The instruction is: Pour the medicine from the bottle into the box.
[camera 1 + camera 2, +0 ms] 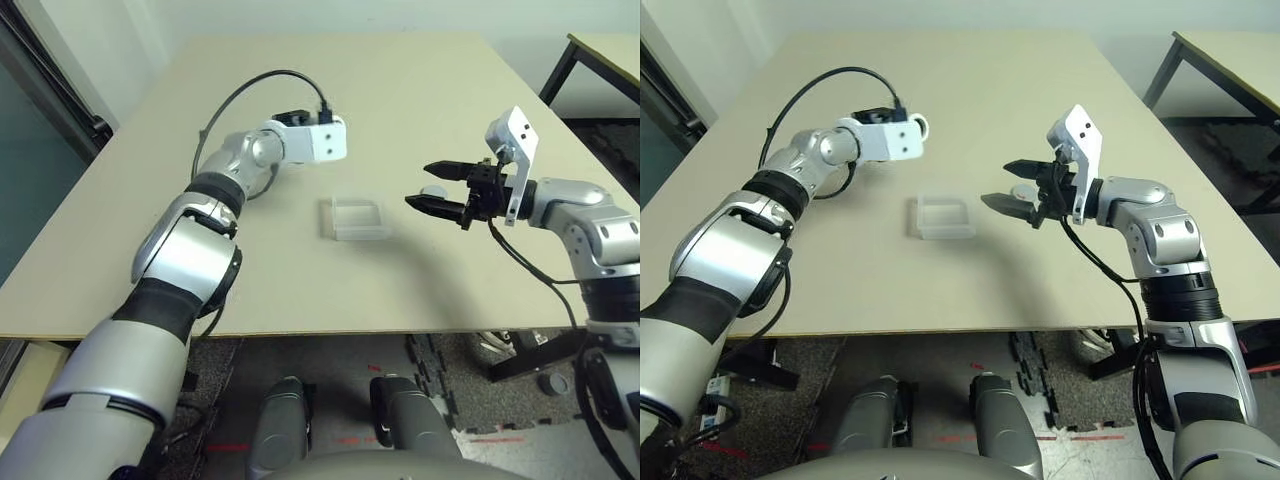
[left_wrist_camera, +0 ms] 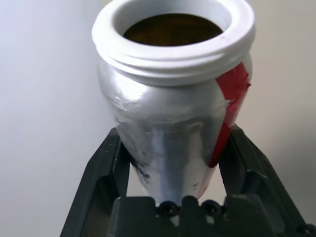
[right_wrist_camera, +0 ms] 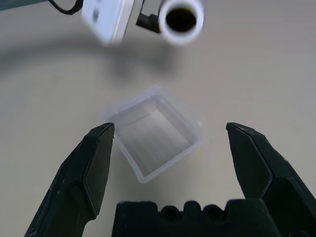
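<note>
Clear plastic marks your box (image 1: 357, 217), which sits on the beige tabletop (image 1: 400, 90) between your two arms, its open side up.

Your left gripper (image 2: 173, 163) has its fingers (image 2: 101, 170) clenched on the bottle (image 2: 173, 98), one finger pressing each side of the silvery body just below the white threaded neck. The red stripe runs down one side beside a finger. The cap is off; you look straight into the dark open mouth. From the right wrist view the bottle (image 3: 181, 19) lies roughly level, its mouth facing that camera, held above the tabletop just beyond the box (image 3: 155, 136) and apart from it.

Your right gripper (image 1: 438, 187) hangs just beside the box on the right, pointing toward it, fingers (image 3: 96, 163) released and spread wide with nothing between them. A small grey disc (image 1: 433, 191) lies on the tabletop by that gripper.
</note>
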Robot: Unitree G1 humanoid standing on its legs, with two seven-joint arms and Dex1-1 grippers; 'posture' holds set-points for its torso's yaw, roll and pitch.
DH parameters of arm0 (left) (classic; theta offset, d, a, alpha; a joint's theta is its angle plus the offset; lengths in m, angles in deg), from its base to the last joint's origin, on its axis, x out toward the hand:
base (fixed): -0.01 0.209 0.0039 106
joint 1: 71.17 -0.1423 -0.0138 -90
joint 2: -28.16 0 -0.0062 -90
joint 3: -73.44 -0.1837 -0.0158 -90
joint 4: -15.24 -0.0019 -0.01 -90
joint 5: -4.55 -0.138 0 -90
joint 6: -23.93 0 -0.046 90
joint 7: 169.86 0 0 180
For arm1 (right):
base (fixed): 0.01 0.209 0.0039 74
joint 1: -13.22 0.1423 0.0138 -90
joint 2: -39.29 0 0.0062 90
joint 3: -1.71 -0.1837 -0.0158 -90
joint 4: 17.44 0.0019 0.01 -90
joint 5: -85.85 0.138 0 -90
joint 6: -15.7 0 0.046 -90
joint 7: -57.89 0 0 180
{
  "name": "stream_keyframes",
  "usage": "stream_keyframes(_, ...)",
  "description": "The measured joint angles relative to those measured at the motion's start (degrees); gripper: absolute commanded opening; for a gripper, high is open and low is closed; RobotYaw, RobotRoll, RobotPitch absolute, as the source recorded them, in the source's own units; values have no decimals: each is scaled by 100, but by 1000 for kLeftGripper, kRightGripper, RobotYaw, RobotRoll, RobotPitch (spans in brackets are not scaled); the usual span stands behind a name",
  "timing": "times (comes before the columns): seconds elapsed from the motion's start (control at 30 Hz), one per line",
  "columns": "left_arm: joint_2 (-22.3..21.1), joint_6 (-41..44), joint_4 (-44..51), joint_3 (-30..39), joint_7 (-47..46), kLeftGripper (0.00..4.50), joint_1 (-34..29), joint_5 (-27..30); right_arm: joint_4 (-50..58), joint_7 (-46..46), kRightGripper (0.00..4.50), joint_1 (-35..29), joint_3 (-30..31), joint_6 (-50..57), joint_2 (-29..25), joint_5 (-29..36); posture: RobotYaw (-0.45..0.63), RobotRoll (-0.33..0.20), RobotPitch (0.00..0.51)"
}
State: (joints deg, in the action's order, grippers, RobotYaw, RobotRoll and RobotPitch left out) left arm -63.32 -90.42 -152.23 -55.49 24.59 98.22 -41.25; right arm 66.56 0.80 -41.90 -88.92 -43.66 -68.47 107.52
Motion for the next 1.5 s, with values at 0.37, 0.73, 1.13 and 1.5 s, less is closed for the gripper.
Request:
stream_keyframes(0.37, 316, -186, -197, -1867, -1221, 2773, 316, -1962, 12, 352, 4500, 69, -1, -55, 294, 6, -185, 0, 46)
stream_keyframes(0.73, 402, -105, -218, -1816, -1315, 2773, 352, -1973, 43, 401, 4500, 40, -1, -55, 301, 12, -180, 0, 56)
stream_keyframes(1.13, 525, 33, -218, -2408, -1680, 2773, 365, -2600, 8, 394, 4500, 56, 0, -55, 326, 11, -159, 0, 61)
stream_keyframes(1.5, 600, 34, -217, -2412, -1750, 2773, 512, -2616, 2, 389, 4500, 80, 2, -55, 360, 10, -161, 0, 59)
